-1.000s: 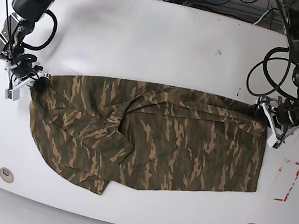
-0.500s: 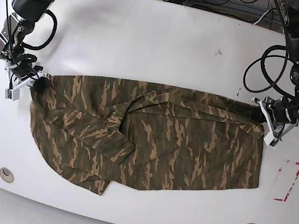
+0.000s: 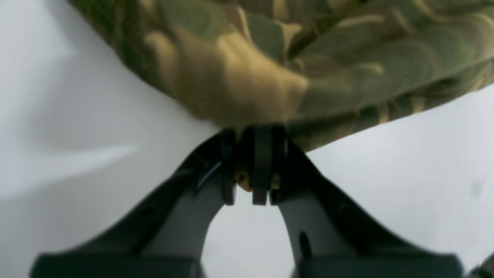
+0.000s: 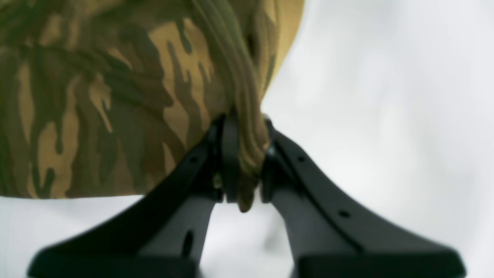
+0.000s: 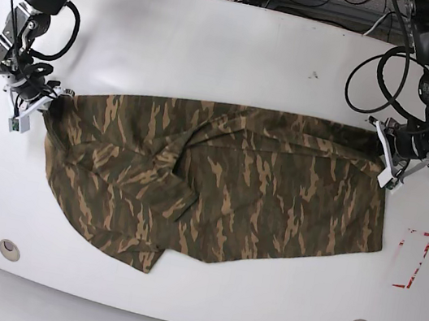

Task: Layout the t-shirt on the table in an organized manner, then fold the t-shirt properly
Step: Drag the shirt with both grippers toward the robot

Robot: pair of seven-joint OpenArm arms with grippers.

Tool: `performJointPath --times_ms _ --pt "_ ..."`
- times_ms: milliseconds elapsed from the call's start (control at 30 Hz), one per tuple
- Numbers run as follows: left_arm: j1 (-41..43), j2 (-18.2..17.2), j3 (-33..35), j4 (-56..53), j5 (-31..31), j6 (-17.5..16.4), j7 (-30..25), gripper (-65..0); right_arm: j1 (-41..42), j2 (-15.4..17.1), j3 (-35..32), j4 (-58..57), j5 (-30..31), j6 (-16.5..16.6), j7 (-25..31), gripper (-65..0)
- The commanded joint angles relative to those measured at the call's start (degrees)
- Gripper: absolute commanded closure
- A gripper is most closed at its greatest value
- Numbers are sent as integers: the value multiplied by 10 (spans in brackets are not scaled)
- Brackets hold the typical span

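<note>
Base view: The t-shirt (image 5: 218, 186) lies spread across the middle of the white tabletop (image 5: 216, 54), its long top edge running almost level from left to right. A diagonal fold bunches the cloth left of centre, and a loose corner hangs toward the lower centre of the frame. The right gripper (image 5: 41, 103) sits at the left of the frame, closed on the upper left corner of the t-shirt. The left gripper (image 5: 386, 156) sits at the right of the frame, closed on the upper right corner. A red outline mark (image 5: 413, 260) is at the lower right of the tabletop, apart from the cloth. Two round holes (image 5: 9, 249) sit near the bottom edge of the tabletop.

Left wrist view: The left gripper (image 3: 252, 164) has its jaws pressed together with a thin edge of the t-shirt (image 3: 293, 58) pinched between them. The cloth fills the upper part of the frame; the tabletop (image 3: 405, 173) shows below it.

Right wrist view: The right gripper (image 4: 244, 162) is clamped on a bunched, rolled edge of the t-shirt (image 4: 96, 96); a small tip of cloth protrudes below the jaws. The tabletop (image 4: 386, 96) fills the right side of the frame.
</note>
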Motion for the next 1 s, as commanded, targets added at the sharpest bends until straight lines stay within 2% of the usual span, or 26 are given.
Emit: performJointPath --times_ms 0,167,533,833,967 --pt "11 -8 -2 46 8 0 24 -36 -33 2 38 59 6 -3 -10 -51" --pt "56 -9 -3 110 8 0 38 -36 -111 -32 94 145 3 -3 -20 -51" --pt "151 -9 -3 191 8 0 39 -39 -254 -85 160 275 5 -3 -20 -51" --pt "186 -9 -3 220 7 0 98 -38 -309 -95 199 297 6 -3 -20 -51" --pt "186 -9 -3 224 6 0 105 -39 -319 -95 203 297 6 -3 -20 -51"
